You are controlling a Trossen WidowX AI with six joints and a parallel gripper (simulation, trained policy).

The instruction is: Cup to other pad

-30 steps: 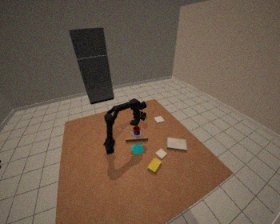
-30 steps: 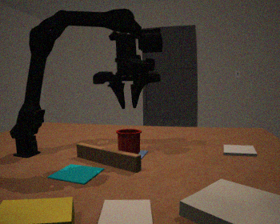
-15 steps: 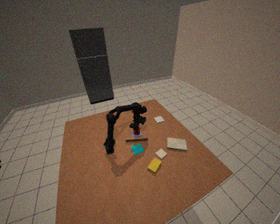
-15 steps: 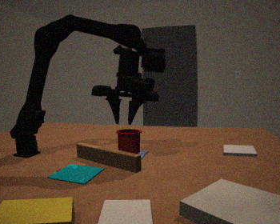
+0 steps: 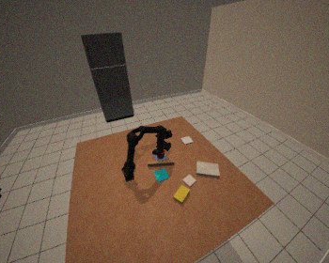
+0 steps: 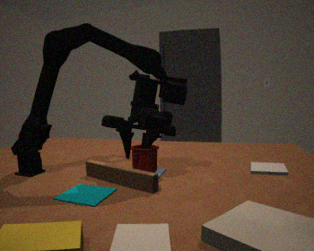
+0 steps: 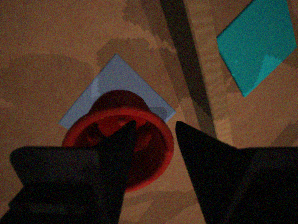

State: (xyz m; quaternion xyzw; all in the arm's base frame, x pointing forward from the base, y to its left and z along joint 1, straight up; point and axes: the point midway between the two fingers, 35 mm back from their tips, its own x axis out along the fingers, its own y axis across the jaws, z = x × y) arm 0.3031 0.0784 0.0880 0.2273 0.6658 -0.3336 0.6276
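Note:
The red cup [image 5: 162, 154] [image 6: 144, 160] [image 7: 112, 102] stands upright on the blue pad [image 6: 161, 172] [image 7: 116, 75], behind the wooden bar in the exterior view. Its inside is dark in the wrist view; rounded shapes show there, but single marbles are hard to make out. My gripper [image 6: 137, 151] [image 7: 156, 125] points down at the cup, part open and holding nothing. In the wrist view one fingertip is over the cup's mouth and the other is outside its rim on the right. The teal pad [image 5: 162, 175] [image 6: 85, 194] [image 7: 260, 47] has nothing on it.
The low wooden bar [image 5: 161, 164] [image 6: 120, 176] [image 7: 207, 65] stands between the blue and teal pads. A yellow block [image 5: 181, 193] [image 6: 39, 235], a thick white slab [image 5: 208, 169] [image 6: 268, 224] and two small white tiles [image 5: 189, 180] [image 5: 187, 140] lie farther off.

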